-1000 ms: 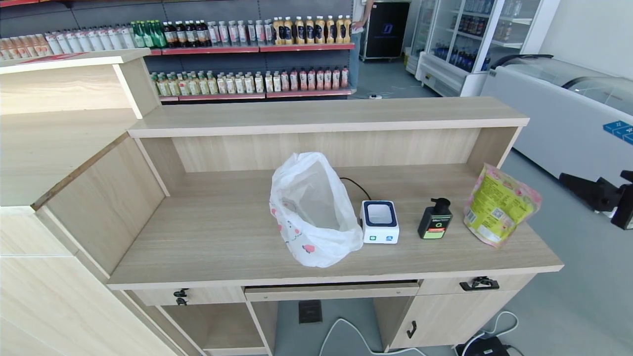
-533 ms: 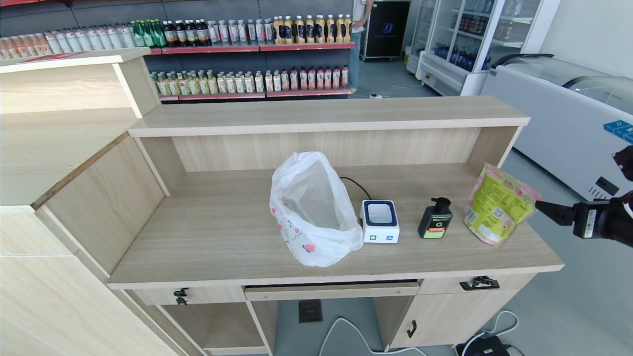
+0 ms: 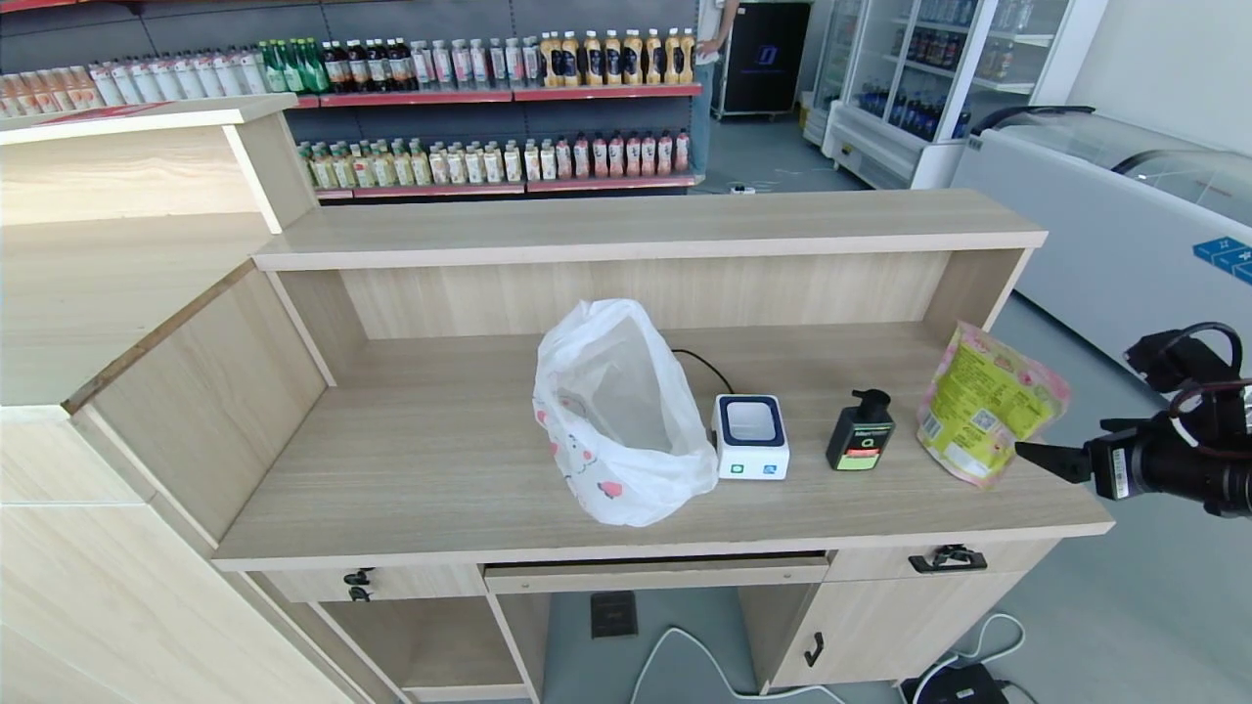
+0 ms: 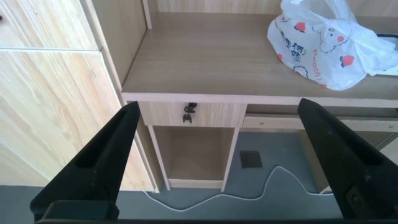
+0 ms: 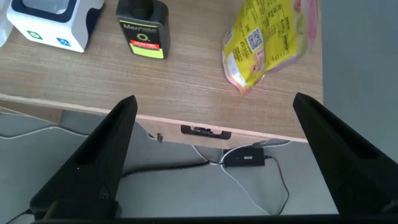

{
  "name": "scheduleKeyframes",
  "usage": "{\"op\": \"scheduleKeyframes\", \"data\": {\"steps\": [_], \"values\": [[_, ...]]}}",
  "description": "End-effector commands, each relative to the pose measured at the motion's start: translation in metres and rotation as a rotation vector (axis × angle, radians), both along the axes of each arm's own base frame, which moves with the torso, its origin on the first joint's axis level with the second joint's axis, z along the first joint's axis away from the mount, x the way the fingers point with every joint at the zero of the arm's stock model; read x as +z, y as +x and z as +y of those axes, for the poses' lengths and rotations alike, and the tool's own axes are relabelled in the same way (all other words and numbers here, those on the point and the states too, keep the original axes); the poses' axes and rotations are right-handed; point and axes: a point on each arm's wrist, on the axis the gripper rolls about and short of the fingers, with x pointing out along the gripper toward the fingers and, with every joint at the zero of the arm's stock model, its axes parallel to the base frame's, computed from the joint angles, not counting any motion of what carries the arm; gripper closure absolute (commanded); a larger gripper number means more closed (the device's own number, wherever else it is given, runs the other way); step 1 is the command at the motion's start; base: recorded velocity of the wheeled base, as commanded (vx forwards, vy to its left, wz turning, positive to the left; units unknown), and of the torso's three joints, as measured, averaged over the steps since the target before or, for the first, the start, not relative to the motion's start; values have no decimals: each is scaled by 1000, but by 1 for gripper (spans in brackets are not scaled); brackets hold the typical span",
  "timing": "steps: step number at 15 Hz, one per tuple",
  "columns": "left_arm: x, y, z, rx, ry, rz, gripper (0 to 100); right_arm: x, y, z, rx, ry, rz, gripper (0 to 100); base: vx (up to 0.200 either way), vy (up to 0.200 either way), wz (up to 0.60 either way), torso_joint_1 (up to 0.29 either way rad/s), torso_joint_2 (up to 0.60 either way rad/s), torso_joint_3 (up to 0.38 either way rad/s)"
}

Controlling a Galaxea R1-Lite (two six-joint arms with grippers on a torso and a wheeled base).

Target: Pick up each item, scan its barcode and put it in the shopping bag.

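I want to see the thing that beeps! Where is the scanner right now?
In the head view the scanner stands near the middle of the counter, right beside the shopping bag on its right, with the black pump bottle farther right.

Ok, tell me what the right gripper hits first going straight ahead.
Probably the snack pouch at the right end of the counter; the right gripper, jaws open, points at its lower part. Depth is unclear: it might catch the counter's edge first.

Pouch (image 3: 988,406), pump bottle (image 3: 861,435), scanner (image 3: 751,437), bag (image 3: 616,420) abreast
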Motion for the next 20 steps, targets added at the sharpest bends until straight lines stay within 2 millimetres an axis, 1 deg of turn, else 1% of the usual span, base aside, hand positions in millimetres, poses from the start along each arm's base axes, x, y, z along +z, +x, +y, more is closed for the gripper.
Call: {"op": "scheduleKeyframes", "data": {"steps": [1,2,3,7,9,10,14,15,16,20], "values": [[0,0,0,0,0,0,0,-13,14,-6,-2,12,37,0,0,0,0,0,0,0],[0,0,0,0,0,0,0,-18,28,-11,8,22,42,0,0,0,0,0,0,0],[0,0,0,0,0,0,0,-19,34,-14,8,22,41,0,0,0,0,0,0,0],[0,0,0,0,0,0,0,-24,55,-18,77,56,26,0,0,0,0,0,0,0],[0,0,0,0,0,0,0,-29,62,-19,101,69,31,0,0,0,0,0,0,0],[0,0,0,0,0,0,0,-36,65,-17,134,84,42,0,0,0,0,0,0,0],[0,0,0,0,0,0,0,-46,78,-10,188,104,56,0,0,0,0,0,0,0],[0,0,0,0,0,0,0,-49,83,-8,197,104,56,0,0,0,0,0,0,0],[0,0,0,0,0,0,0,-51,92,-5,224,106,42,0,0,0,0,0,0,0],[0,0,0,0,0,0,0,-61,111,6,282,109,17,0,0,0,0,0,0,0]]}}
